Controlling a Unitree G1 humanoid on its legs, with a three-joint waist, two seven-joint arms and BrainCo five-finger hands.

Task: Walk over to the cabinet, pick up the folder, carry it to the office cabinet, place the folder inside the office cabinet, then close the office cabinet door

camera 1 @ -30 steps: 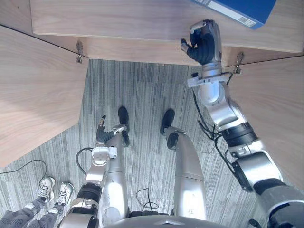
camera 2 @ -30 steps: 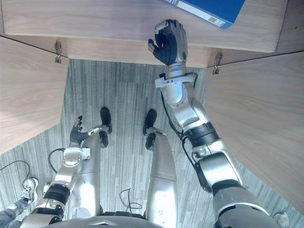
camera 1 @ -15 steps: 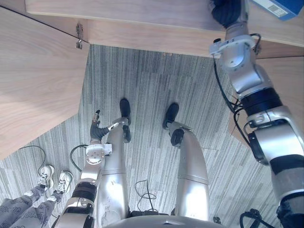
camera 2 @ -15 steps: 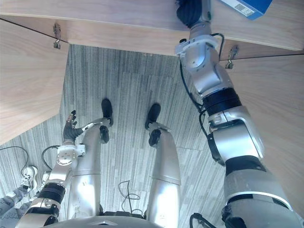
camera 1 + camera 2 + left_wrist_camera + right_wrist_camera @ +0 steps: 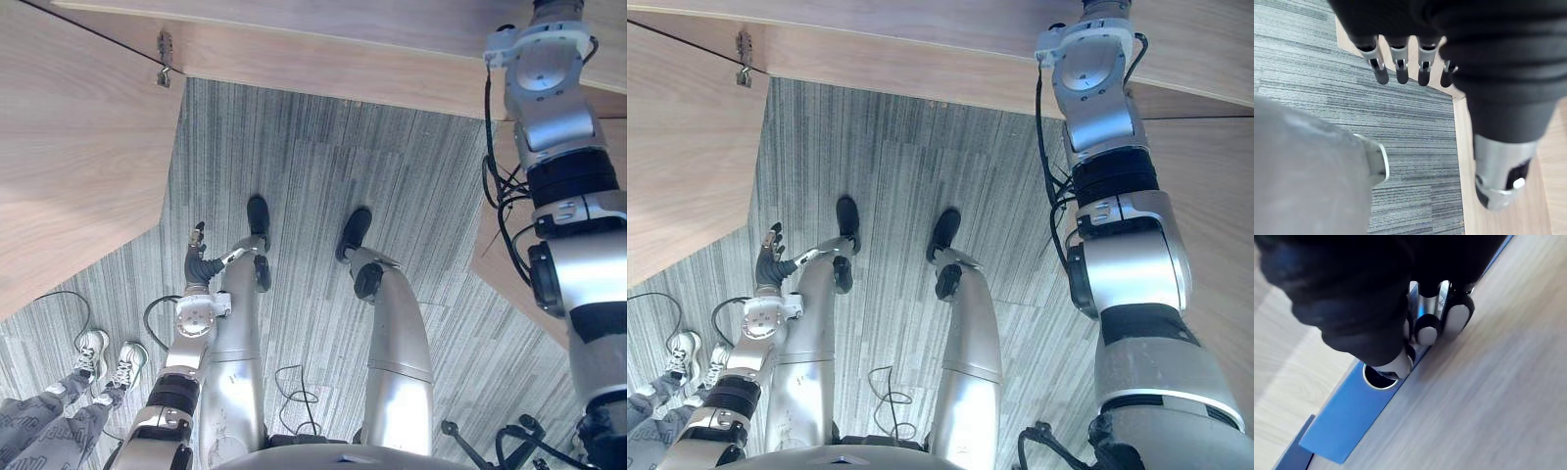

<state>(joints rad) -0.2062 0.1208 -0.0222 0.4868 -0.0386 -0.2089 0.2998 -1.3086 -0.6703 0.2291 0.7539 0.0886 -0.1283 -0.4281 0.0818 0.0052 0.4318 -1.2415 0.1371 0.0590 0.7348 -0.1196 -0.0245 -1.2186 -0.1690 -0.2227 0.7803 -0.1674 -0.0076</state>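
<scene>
Left eye view: a pale wooden cabinet [image 5: 323,69] runs along the top, its open door [image 5: 69,166] at upper left, over grey striped carpet [image 5: 323,176]. The left hand [image 5: 197,262] hangs left of centre. A person's pale trainers [image 5: 93,345] are seen at lower left.

Left wrist view: the left hand's fingers [image 5: 1400,63] are held straight and loose, empty.

Right wrist view: a blue folder [image 5: 1347,423] of stiff board is laid on a pale wooden shelf [image 5: 1488,396], slanting from lower left to upper centre. The right hand [image 5: 1426,330] is curled against its spine, thumb beside the metal-ringed finger hole [image 5: 1376,377]. The folder is judged rigid, weighty if filled and smooth-faced. The spine by that hole is judged the surest hold.
</scene>
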